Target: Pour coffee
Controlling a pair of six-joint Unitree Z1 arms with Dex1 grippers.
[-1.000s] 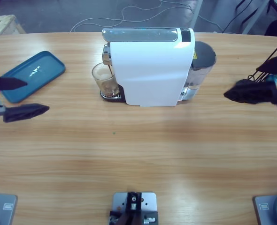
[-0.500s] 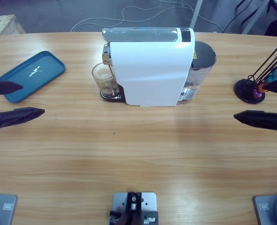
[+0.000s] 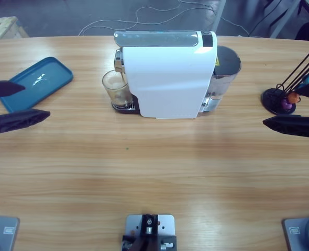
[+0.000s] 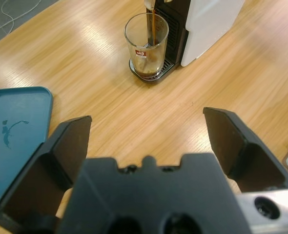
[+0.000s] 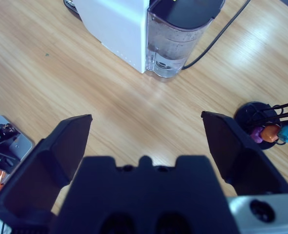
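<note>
A clear glass point(image 3: 117, 90) stands on the drip grate of the white coffee machine point(image 3: 170, 78). In the left wrist view a thin brown stream runs from the spout into the glass point(image 4: 146, 46), and a shallow layer of coffee point(image 4: 146, 73) lies at its bottom. My left gripper point(image 3: 36, 100) is open at the table's left edge, well apart from the glass, with nothing between its jaws point(image 4: 146, 126). My right gripper point(image 3: 280, 108) is open at the right edge, holding nothing point(image 5: 146, 122), and looks toward the machine's water tank point(image 5: 178, 39).
A blue tray point(image 3: 36, 83) lies at the back left, just beyond the left gripper. A black capsule holder point(image 3: 274, 100) with coloured capsules and thin rods stands by the right gripper. A black cable point(image 5: 217, 34) runs behind the machine.
The right gripper has stayed open and drawn back toward the right edge. The left gripper has shifted slightly left.
</note>
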